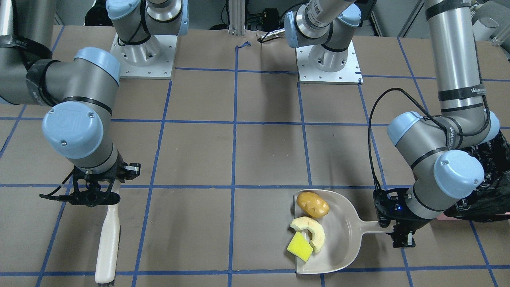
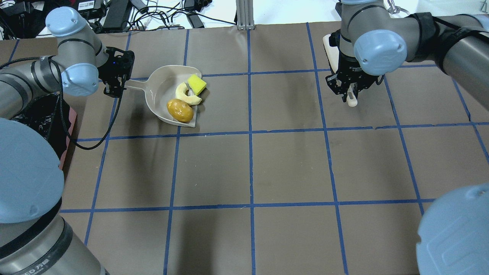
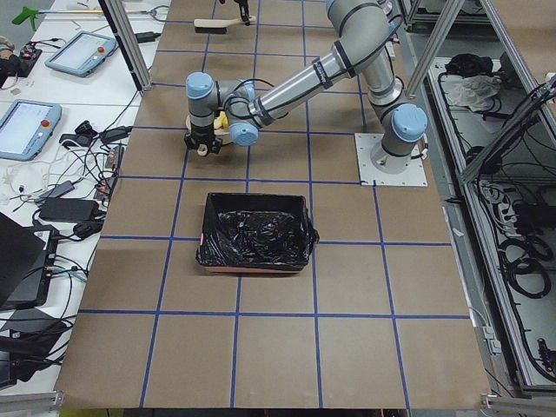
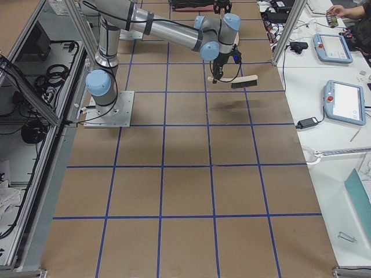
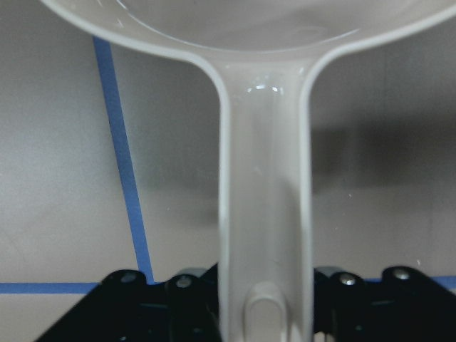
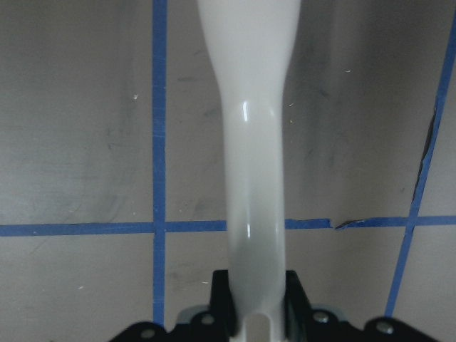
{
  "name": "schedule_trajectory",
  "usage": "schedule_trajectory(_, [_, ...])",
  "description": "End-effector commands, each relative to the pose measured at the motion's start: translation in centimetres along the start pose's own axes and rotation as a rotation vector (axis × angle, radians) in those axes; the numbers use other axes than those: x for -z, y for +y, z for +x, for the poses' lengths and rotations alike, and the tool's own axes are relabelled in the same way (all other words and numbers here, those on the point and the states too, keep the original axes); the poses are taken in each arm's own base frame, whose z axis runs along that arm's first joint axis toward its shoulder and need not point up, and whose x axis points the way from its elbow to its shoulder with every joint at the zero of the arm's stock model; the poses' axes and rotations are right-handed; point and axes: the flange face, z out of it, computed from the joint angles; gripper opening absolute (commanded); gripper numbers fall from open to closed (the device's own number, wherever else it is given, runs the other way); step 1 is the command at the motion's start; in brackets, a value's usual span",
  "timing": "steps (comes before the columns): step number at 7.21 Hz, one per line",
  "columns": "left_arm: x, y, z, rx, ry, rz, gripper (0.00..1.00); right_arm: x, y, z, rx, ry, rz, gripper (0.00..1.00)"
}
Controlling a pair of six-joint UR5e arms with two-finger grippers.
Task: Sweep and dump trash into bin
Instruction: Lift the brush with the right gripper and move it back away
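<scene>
A beige dustpan (image 1: pixel 344 223) holds the trash: a brown potato (image 1: pixel 312 204), a pale cream crescent slice (image 1: pixel 313 232) and a yellow wedge (image 1: pixel 299 246). My left gripper (image 1: pixel 400 235) is shut on the dustpan's handle (image 5: pixel 263 214). The pan and its trash also show in the overhead view (image 2: pixel 162 88). The bin (image 3: pixel 256 233), a pink box lined with a black bag, stands just beyond my left wrist (image 1: pixel 482 191), partly hidden by the arm. My right gripper (image 1: pixel 93 195) is shut on the handle (image 6: pixel 253 142) of a white brush (image 1: pixel 108 243), far from the pan.
Brown table cover with a blue tape grid (image 2: pixel 250 131). The two arm bases (image 1: pixel 328 63) stand at the robot's side. The brush (image 4: pixel 235 81) hangs a little above the table. Tablets and cables lie beyond the table's edge (image 3: pixel 52 122).
</scene>
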Motion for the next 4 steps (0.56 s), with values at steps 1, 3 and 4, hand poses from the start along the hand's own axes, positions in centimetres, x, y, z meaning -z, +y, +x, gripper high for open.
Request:
schedule_trajectory(1, [-0.5,-0.1,0.0,-0.002,0.005,0.010,0.23,-0.8,-0.4,3.2,0.024,-0.013,-0.012,0.00])
schedule_trajectory(3, [-0.2,-0.2,-0.1,0.001,-0.008,0.029,0.00,-2.0,-0.4,6.0,0.003,-0.029,-0.025,0.00])
schedule_trajectory(4, [-0.2,-0.2,-0.1,0.005,-0.015,0.049,0.00,-2.6,-0.4,6.9,0.012,-0.031,-0.014,0.00])
